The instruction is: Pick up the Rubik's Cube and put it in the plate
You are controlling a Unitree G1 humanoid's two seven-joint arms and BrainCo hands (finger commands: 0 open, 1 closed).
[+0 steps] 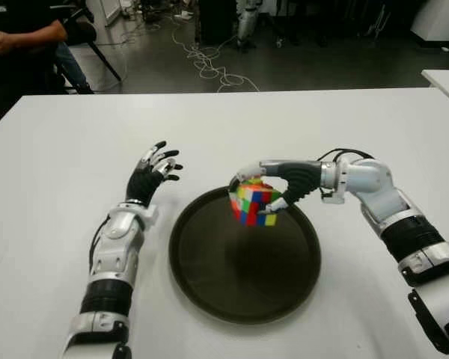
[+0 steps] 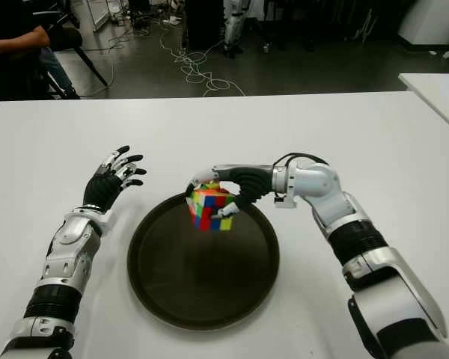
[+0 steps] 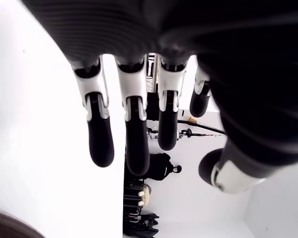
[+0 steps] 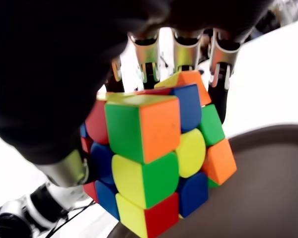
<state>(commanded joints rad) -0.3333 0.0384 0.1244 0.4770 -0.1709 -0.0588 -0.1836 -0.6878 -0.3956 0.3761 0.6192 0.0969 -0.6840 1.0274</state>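
The multicoloured Rubik's Cube (image 1: 253,205) hangs tilted over the far part of the round dark plate (image 1: 245,280), held from the right by my right hand (image 1: 263,187). The right wrist view shows the fingers (image 4: 222,74) wrapped over the cube (image 4: 154,158) and the thumb at its left side, with the plate's brown rim (image 4: 268,136) underneath. Whether the cube touches the plate I cannot tell. My left hand (image 1: 156,170) shows above the white table (image 1: 75,149) to the left of the plate, fingers spread and holding nothing.
A person sits in a chair (image 1: 30,37) beyond the table's far left corner. Cables (image 1: 206,60) lie on the floor behind. Another white table's corner (image 1: 445,78) shows at the far right.
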